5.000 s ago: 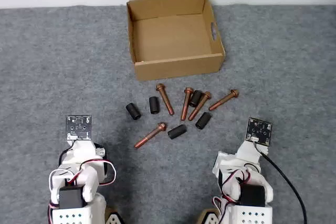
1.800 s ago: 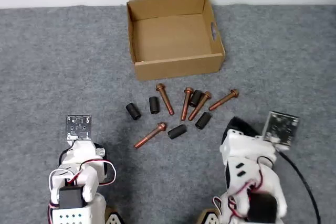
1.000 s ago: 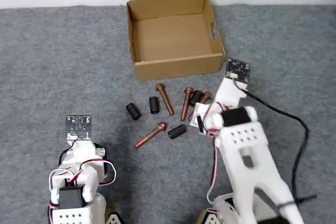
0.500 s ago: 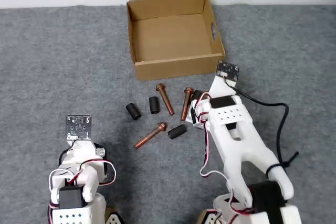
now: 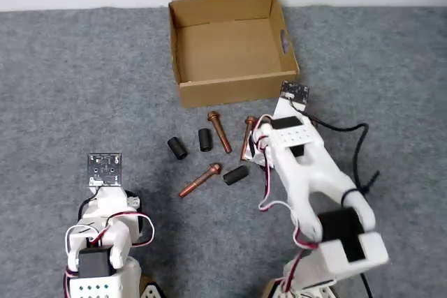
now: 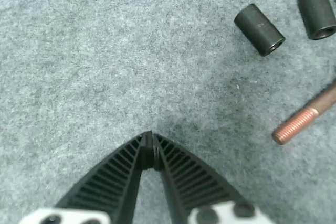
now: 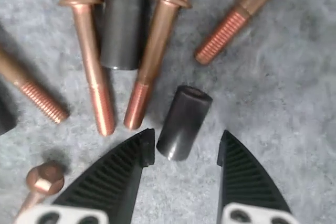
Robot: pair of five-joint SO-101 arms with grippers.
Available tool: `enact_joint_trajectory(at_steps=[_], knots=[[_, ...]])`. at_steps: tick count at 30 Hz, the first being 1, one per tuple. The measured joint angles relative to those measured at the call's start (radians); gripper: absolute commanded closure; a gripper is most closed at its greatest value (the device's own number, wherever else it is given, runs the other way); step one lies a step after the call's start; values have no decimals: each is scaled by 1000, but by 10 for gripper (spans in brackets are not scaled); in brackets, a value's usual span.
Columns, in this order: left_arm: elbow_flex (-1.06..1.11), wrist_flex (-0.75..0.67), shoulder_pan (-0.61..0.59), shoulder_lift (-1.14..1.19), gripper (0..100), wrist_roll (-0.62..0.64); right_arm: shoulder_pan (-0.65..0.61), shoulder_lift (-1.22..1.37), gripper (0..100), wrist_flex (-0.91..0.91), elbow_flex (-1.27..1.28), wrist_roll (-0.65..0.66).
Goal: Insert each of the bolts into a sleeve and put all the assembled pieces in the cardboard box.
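Right pincer (image 7: 185,139): jaws apart, straddling a black sleeve (image 7: 184,121) that lies on the table (image 5: 70,88). Step in hand, by my reading: first sleeve pickup. Next move calls for lowering and closing squarely, clear of the nearest bolt (image 7: 155,51) alongside. Right arm stretched forward over the scatter, wrist pitched down. Left pincer (image 6: 148,148): jaws together, arm folded back. Cardboard box (image 5: 237,90) empty, beyond the scatter.

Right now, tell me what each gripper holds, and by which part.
Nothing. The left gripper is shut empty; the right gripper is open, straddling a black sleeve.
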Motion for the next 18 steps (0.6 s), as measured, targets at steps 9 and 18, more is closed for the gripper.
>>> enact_joint_trajectory(at_steps=[9, 18], knots=[[0, 0, 0, 0, 994, 0, 11, 153, 882, 5, -120, -18], [0, 0, 0, 0, 994, 0, 84, 163, 988, 40, -127, -38]])
